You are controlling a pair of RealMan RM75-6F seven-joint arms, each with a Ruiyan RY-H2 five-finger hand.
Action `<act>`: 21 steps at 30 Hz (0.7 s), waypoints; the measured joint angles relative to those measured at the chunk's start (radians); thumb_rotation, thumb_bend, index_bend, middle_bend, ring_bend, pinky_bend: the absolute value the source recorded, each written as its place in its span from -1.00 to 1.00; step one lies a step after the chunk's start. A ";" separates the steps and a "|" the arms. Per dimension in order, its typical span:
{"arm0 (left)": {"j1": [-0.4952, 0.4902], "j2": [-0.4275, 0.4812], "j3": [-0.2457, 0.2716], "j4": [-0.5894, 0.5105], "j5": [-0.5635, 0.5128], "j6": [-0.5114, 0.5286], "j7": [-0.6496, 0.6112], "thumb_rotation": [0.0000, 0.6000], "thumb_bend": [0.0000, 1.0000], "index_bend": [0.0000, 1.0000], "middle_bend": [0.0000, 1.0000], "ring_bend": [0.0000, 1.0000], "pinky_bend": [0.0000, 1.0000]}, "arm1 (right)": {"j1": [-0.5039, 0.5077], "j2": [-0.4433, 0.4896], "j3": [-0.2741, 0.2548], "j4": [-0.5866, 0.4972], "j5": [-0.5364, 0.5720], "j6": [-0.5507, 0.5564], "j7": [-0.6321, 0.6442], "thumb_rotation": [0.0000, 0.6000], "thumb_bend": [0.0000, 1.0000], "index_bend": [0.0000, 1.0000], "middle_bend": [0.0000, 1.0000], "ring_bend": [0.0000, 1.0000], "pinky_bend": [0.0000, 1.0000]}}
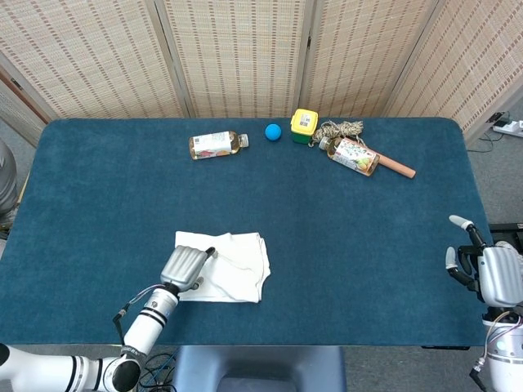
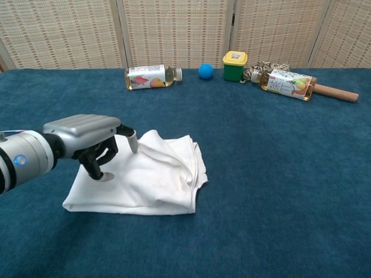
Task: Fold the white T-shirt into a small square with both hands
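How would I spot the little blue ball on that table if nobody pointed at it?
Look along the far edge of the blue table, by the woven screens. A row of things lies there; the blue ball sits between a lying bottle and a green tub with a yellow lid. It is the only round thing there.

Along the top of the frame, on the blue table (image 1: 122, 188), lay a juice bottle (image 1: 216, 144), a blue ball (image 1: 273, 131), a yellow-lidded green container (image 1: 303, 126), tangled rope (image 1: 343, 129), a second bottle (image 1: 353, 155) and a wooden stick (image 1: 397, 167). Woven screens (image 1: 237, 57) stood behind.
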State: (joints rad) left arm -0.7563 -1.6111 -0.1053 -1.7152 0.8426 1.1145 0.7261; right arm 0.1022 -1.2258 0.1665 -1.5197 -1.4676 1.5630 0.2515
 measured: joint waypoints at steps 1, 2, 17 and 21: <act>-0.007 -0.004 -0.008 0.000 -0.009 -0.002 0.006 1.00 -0.36 -0.33 0.67 0.57 0.80 | -0.001 0.000 0.000 0.000 0.000 0.001 0.001 1.00 0.07 -0.56 0.89 0.92 1.00; -0.016 -0.009 -0.018 -0.001 -0.022 -0.004 0.013 1.00 -0.36 -0.33 0.67 0.57 0.80 | -0.001 0.000 0.001 0.001 0.001 0.002 0.001 1.00 0.07 -0.56 0.89 0.92 1.00; -0.143 -0.131 -0.146 0.078 -0.176 0.010 0.088 1.00 -0.36 -0.66 0.59 0.52 0.80 | -0.018 0.004 0.004 0.005 0.011 0.018 0.013 1.00 0.07 -0.56 0.89 0.92 1.00; -0.133 -0.130 -0.150 0.071 -0.149 0.036 0.045 1.00 -0.36 -0.74 0.57 0.49 0.80 | -0.022 0.009 0.006 0.003 0.011 0.024 0.017 1.00 0.07 -0.56 0.89 0.92 1.00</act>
State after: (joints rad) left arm -0.8897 -1.7413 -0.2558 -1.6437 0.6936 1.1500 0.7708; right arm 0.0797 -1.2171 0.1728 -1.5172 -1.4565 1.5867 0.2682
